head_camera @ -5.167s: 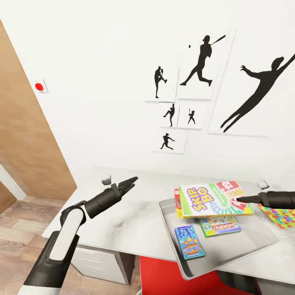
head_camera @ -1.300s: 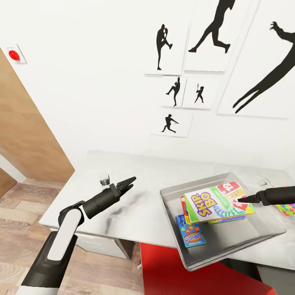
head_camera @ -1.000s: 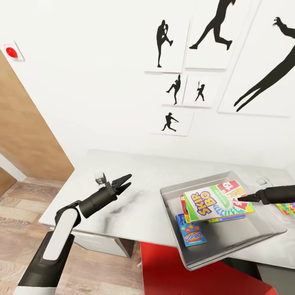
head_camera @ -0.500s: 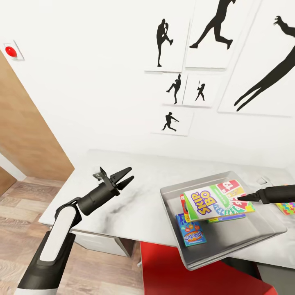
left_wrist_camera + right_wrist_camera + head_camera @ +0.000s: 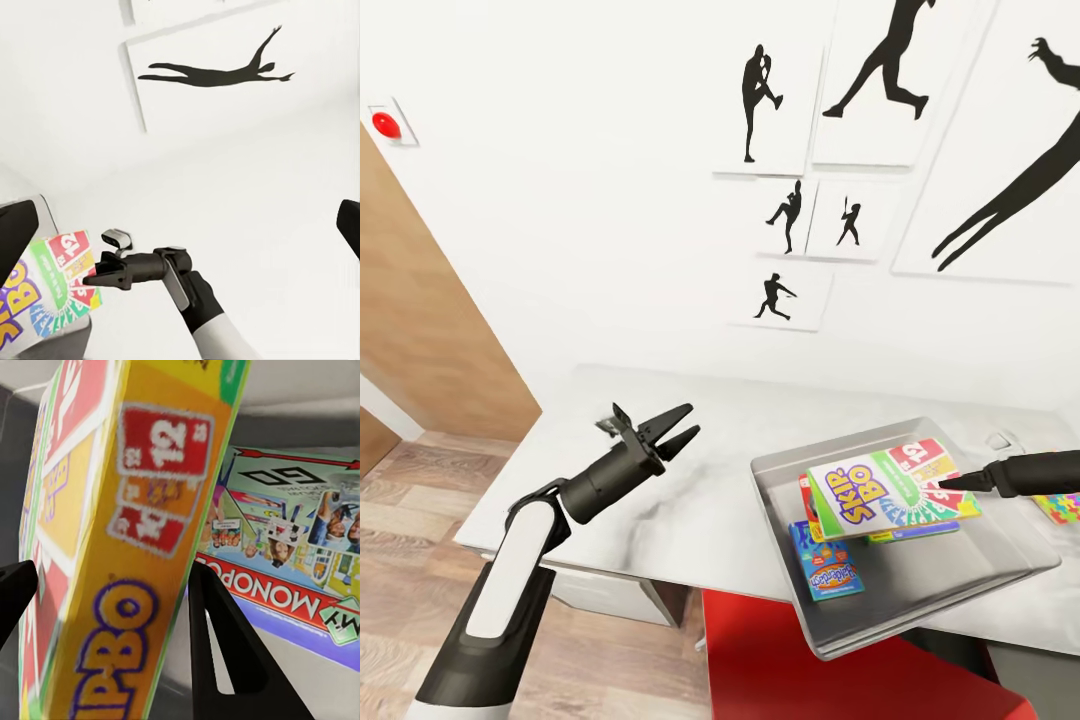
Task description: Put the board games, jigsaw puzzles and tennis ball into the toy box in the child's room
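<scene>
Three games lie in the toy box [image 5: 1020, 560] on the table [image 5: 700, 500], the right gripper [image 5: 943, 483] grasping the Skip-Bo box [image 5: 880, 490]; left gripper [image 5: 678, 426] hovers spread, empty.

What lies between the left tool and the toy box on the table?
In the head view, only bare table separates the left tool from the toy box.

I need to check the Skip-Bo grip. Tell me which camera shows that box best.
The right wrist view: the Skip-Bo box sits edge-on between the right gripper fingers, above the Monopoly box. The head view shows its whole printed face over the toy box. The left wrist view catches one end.
</scene>
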You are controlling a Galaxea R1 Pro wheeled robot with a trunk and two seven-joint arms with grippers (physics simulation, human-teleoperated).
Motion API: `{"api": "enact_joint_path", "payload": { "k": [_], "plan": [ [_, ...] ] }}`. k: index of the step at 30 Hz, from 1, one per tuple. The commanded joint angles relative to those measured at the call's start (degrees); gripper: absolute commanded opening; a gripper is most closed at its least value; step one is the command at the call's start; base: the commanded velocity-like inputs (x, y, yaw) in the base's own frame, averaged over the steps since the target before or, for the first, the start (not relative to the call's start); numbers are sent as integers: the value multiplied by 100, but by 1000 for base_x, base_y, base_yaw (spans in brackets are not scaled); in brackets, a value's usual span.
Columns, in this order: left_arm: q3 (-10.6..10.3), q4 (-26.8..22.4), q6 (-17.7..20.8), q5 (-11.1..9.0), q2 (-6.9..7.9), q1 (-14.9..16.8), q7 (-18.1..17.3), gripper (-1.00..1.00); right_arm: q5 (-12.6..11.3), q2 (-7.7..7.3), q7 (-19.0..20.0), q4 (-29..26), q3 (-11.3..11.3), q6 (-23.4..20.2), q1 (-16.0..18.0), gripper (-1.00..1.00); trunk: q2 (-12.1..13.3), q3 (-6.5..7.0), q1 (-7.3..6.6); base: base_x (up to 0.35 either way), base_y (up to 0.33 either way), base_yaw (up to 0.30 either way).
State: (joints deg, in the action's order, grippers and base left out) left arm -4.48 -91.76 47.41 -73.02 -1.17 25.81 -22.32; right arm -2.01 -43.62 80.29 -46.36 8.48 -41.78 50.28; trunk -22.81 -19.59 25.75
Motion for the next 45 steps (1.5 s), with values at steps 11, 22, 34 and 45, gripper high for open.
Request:
{"api": "enact_joint_path", "payload": {
  "k": [11,22,34,45],
  "plan": [
    [-309,-15,32,-160,-92,79,386,100,-36,1,60,-4,22,-85,8,-100,-11,-35,3,0,0,0],
    [-354,-17,32,-179,-109,96,460,100,-40,2,67,-163,22,-85,8,-100,-11,-41,3,0,0,0],
    [-360,-17,32,-178,-111,99,473,100,-40,3,66,-276,22,-93,6,-100,-11,-42,3,0,0,0],
    [-361,-17,32,-179,-111,99,474,100,-45,9,61,-332,27,-97,5,-100,-11,-42,3,0,0,0]
  ]
}}
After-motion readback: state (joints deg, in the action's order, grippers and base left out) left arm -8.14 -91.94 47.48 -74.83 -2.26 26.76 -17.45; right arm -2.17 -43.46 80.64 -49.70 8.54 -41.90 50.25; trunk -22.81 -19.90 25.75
